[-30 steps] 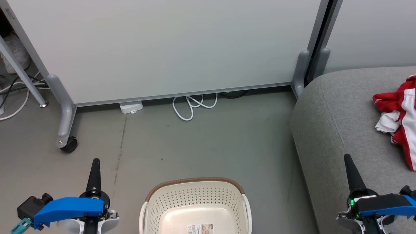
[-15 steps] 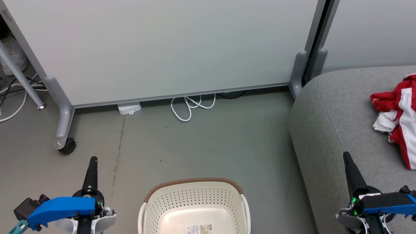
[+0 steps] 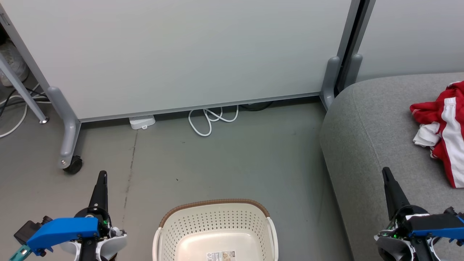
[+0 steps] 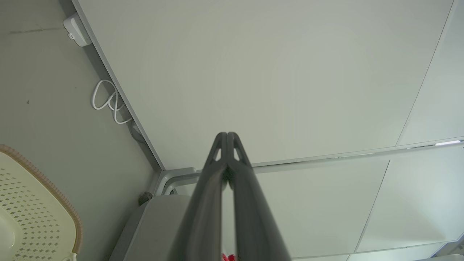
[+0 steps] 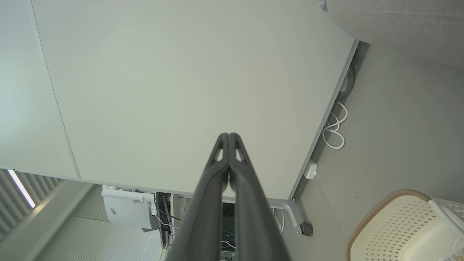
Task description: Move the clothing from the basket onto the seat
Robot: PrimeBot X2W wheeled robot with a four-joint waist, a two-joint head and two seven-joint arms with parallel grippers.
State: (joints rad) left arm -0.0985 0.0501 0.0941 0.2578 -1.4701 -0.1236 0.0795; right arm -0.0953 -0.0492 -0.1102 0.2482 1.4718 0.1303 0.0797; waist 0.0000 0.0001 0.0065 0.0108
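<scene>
The clothing, a crumpled heap of red fabric with white stripes, lies on the grey seat at the right edge of the head view. The cream basket stands on the floor at the bottom centre; its inside holds no fabric, just a label. My left gripper is shut and hangs over the floor left of the basket. My right gripper is shut over the seat's front part, left of and below the clothing. Both wrist views show my fingers pressed together and holding nothing.
A white partition on grey legs with a castor stands behind the floor. A white cable loop and a small white box lie at its base. A grey table leg and cables are at far left.
The whole picture has drifted a little to the left, so the camera has moved. Both grippers sit slightly higher in the view, still shut. Clothing and basket lie as before.
</scene>
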